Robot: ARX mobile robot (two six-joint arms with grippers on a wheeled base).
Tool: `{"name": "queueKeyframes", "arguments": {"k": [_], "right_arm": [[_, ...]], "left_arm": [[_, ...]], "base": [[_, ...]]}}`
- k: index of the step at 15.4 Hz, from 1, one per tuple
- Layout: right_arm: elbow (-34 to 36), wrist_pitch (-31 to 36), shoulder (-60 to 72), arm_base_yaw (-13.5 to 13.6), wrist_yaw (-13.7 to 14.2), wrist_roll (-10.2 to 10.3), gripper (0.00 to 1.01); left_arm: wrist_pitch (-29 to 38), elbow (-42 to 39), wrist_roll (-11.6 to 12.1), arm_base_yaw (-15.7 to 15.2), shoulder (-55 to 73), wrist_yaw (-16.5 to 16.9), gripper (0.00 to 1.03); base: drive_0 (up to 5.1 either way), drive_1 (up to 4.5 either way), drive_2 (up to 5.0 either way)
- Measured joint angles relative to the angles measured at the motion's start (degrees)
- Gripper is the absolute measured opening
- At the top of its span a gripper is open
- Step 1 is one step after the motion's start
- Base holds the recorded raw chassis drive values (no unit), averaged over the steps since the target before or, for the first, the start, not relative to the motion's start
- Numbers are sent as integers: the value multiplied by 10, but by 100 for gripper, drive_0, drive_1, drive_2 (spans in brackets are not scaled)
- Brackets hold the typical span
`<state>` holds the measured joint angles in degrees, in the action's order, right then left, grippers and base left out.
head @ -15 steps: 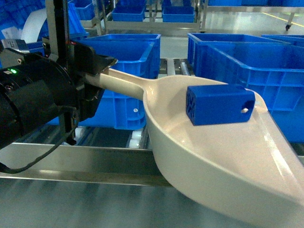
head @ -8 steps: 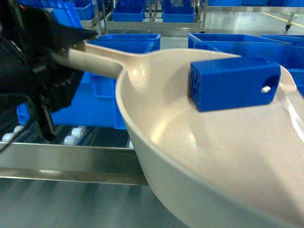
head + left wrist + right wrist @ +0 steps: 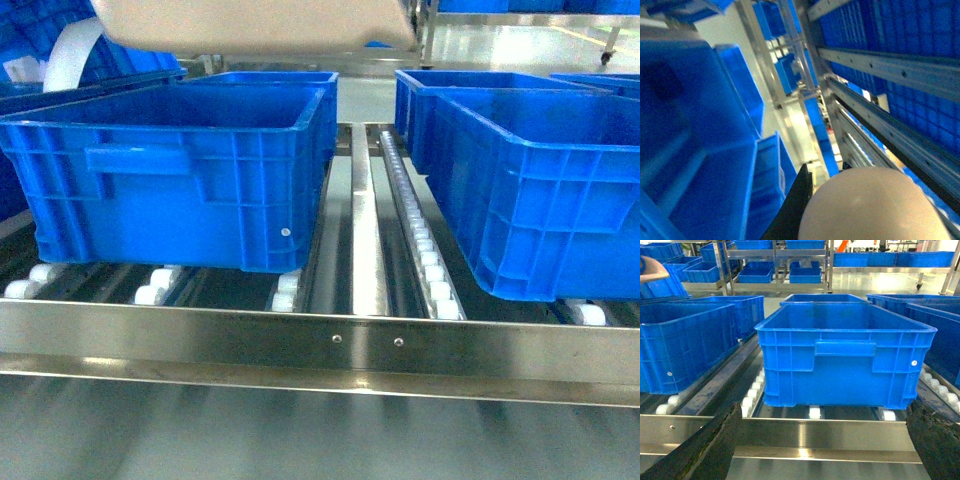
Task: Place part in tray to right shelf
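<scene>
The cream tray (image 3: 255, 25) is up high, only its underside showing along the top edge of the head view, above the blue crate on the left. The part isn't visible from here; I'd guess it rides inside the scoop. The left gripper's jaws are closed on the tray's handle; the right gripper (image 3: 825, 450) hangs spread open, empty. Best to keep the tray level and tip slowly over a crate.

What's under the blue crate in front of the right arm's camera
The blue crate sits on white rollers of the right shelf, behind its flat steel rail. The rollers in front and along its sides show; the crate covers the rest. The right fingers frame the view.
</scene>
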<state>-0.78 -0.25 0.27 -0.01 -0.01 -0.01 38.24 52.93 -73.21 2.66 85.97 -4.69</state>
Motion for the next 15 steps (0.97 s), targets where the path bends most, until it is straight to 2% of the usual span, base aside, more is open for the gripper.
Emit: {"name": "queueKeyframes", "arguments": {"k": [1, 2, 3, 4, 6, 7, 10, 12, 14, 15], "right_arm": [[0, 0, 0, 0, 0, 0, 98], [0, 0, 0, 0, 0, 0, 98], [0, 0, 0, 0, 0, 0, 98], [0, 0, 0, 0, 0, 0, 98], [0, 0, 0, 0, 0, 0, 98], [0, 0, 0, 0, 0, 0, 98], [0, 0, 0, 0, 0, 0, 98], [0, 0, 0, 0, 0, 0, 98], [0, 0, 0, 0, 0, 0, 98], [0, 0, 0, 0, 0, 0, 92]], "left_arm": [[-49, 65, 31, -19, 41, -29, 13], [-123, 151, 75, -27, 94, -87, 13], [-186, 223, 127, -36, 140, -160, 13], [-214, 264, 167, -39, 165, -194, 13], [-197, 282, 229, -31, 160, -215, 13], [-195, 276, 249, -18, 137, -217, 13], [-151, 186, 254, 3, 57, -214, 13], [-137, 112, 241, 5, -4, -233, 13], [-41, 12, 239, 27, -85, -216, 13], [-62, 8, 251, 31, -108, -186, 13]], "base": [[0, 0, 0], [0, 0, 0], [0, 0, 0], [0, 0, 0], [0, 0, 0], [0, 0, 0], [0, 0, 0], [0, 0, 0], [0, 0, 0], [0, 0, 0]]}}
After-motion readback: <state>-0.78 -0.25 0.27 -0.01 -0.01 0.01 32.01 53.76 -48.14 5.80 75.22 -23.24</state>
